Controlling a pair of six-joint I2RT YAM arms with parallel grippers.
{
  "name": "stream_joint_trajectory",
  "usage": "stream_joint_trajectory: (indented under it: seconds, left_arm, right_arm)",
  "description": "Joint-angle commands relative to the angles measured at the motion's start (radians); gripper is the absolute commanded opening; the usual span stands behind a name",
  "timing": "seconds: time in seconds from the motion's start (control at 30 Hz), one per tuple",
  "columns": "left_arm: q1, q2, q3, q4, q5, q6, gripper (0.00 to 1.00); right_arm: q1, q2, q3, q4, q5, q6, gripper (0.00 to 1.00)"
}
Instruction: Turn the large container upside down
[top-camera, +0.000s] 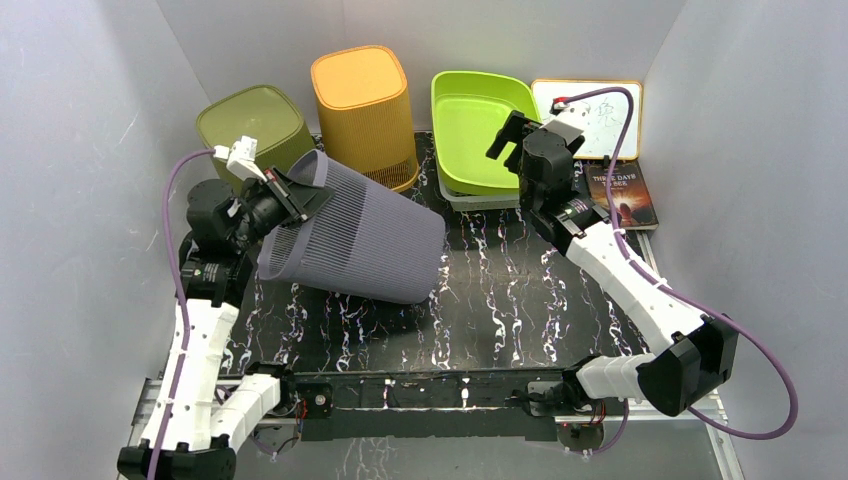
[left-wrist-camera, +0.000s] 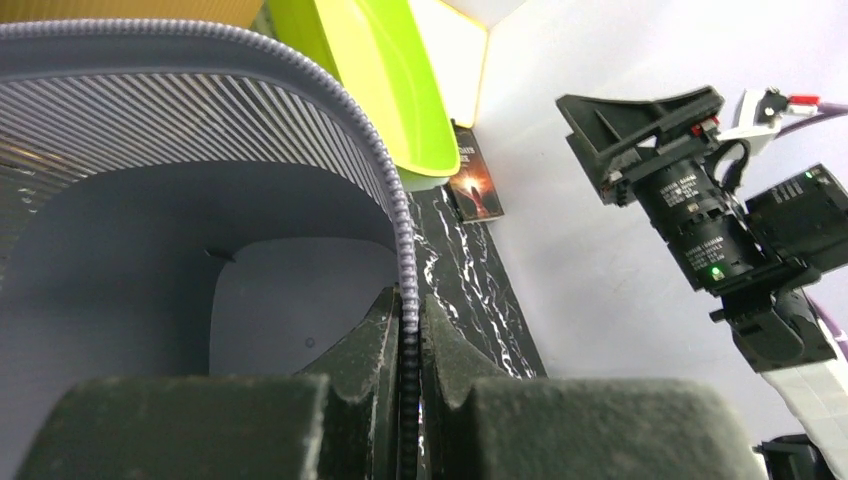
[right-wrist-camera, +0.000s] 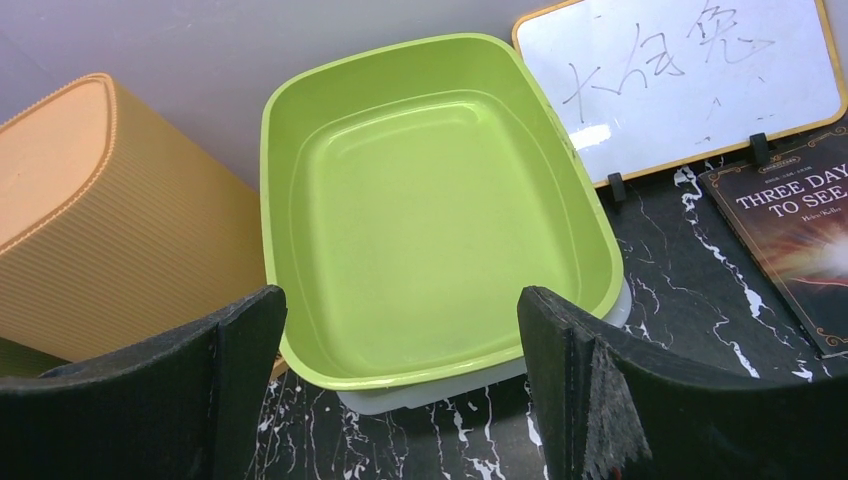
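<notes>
Nearest you, the left gripper (left-wrist-camera: 408, 310) is clenched on the rim of the grey bin (top-camera: 360, 240), with one finger inside the wall and one outside. That bin is the task's large container. It hangs tilted over the left half of the mat (top-camera: 520, 300), its mouth lifted toward the left arm and its base pointing to the middle. Its lower side seems to be clear of the mat.

I judge the turn to be about half done. Hold the pinch tight, because a thin rim can slip out of a two-finger hold. Roll the wrist so the mouth swings down onto the mat while the base rises, and let the held rim act as the pivot. Go slowly near the olive bin (top-camera: 250, 125), which stands just behind the held rim.

Further back, your right gripper (top-camera: 512, 135) hangs released and grasps nothing. It is above the green tray (right-wrist-camera: 440, 210) and well apart from the grey bin, so it could steady the base if the bin wobbles.

Count:
- two arms
- three bins: grey, olive and the orange bin (top-camera: 362, 110)
- one green tray, with what looks like a pale one beneath it
- one whiteboard (top-camera: 600, 115)
- one book (top-camera: 622, 195)
</notes>
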Motion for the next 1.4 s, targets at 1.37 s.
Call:
stream_joint_trajectory:
  seconds: [1.37]
  left_arm:
    - [-0.812, 0.470, -0.233, 1.142, -0.417, -0.350, 0.00]
  right_arm:
    - [-0.248, 0.001, 0.031, 0.045, -0.203, 0.005, 0.86]
